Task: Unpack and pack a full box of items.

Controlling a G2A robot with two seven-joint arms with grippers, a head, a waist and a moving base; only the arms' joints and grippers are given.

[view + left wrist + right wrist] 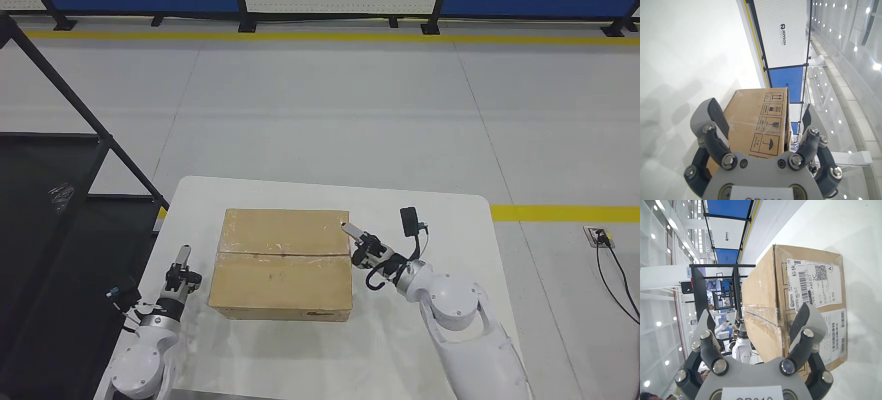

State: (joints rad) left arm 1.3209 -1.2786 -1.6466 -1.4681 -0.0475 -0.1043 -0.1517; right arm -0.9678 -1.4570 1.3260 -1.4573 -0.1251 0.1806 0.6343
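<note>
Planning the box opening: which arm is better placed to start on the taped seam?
Probably the right: the right gripper, open, sits at the top edge of the box, by the end of its taped seam. The left gripper stands apart beside the opposite side.

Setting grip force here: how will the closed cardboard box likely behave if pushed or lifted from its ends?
The cardboard box is wide and low, so it probably slides rather than tips on the white table. Flaps lie shut under clear tape, so its walls likely stay fairly stiff.
</note>
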